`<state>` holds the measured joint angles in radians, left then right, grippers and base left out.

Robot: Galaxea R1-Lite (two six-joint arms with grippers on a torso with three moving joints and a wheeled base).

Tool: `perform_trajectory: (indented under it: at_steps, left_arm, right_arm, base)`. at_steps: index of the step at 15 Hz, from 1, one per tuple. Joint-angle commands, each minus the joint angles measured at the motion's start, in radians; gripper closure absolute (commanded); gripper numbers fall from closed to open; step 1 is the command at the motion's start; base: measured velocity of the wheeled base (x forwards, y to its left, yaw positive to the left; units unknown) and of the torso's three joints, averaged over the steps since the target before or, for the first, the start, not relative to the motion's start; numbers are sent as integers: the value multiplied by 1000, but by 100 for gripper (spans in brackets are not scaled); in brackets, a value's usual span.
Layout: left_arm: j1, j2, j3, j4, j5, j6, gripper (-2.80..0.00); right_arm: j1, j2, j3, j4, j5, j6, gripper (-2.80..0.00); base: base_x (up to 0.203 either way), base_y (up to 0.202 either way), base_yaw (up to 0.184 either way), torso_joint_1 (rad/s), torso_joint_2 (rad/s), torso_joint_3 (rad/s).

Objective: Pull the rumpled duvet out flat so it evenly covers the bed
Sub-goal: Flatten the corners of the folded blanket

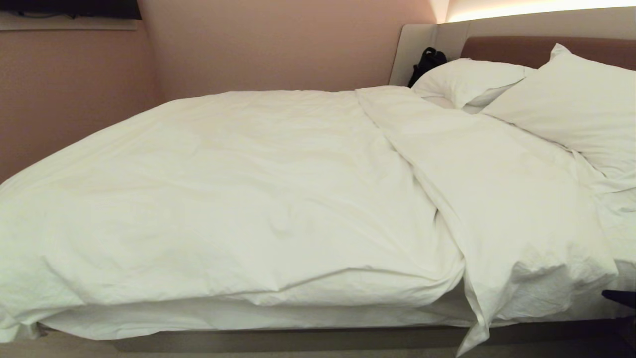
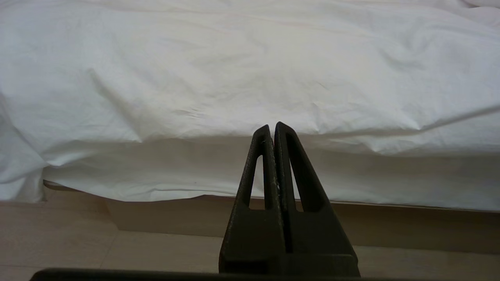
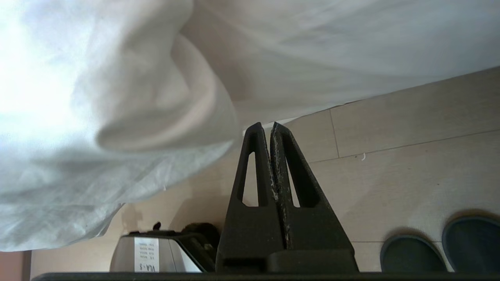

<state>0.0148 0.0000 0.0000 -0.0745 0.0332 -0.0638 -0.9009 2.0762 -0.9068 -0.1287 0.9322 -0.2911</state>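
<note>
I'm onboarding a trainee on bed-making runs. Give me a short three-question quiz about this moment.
1. True or false: the duvet lies flat over the whole bed.
2. The folded-back flap lies nearer: A) the pillows, B) the foot end?
3. What state are the left gripper and right gripper in?

Key: 1 false; 2 A; 3 both shut, holding nothing.
</note>
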Motion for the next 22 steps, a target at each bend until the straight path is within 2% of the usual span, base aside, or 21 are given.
perform_trajectory:
  at_steps: [1,4,8,11,12,14,18,22]
  left_arm:
    - [1,1,0,-1,1,-1,0]
    - [1,0,0,-1,1,-1,0]
    - [1,0,0,-1,1,-1,0]
    - [1,0,0,-1,1,-1,0]
    - [1,1,0,-1,1,-1,0]
    - [1,1,0,-1,1,-1,0]
    - [1,0,0,-1,1,-1,0]
    - [1,0,0,-1,1,-1,0]
  right_arm:
    - [10,0,0,-3,-5,-1,0]
    - [-16,-39,-2,-2,17,1,0]
    - [-80,-72,-62,-2,127,-2,0]
    - [-97,-26,-152,13,135,1,0]
    - [-97,-15,-176,29,138,1,-280]
    - [-96,2,-212,72,151,5,-280]
    - [-96,60,-403,308,316,1,-280]
    - [-77,153,-555,499,362,-27,-280]
  base:
    - [0,0,0,0,0,0]
    - [0,0,0,0,0,0]
    - [0,0,0,0,0,0]
    - [0,0,0,0,0,0]
    - [0,0,0,0,0,0]
    - [0,0,0,0,0,0]
    - [0,0,0,0,0,0]
    - [0,0,0,0,0,0]
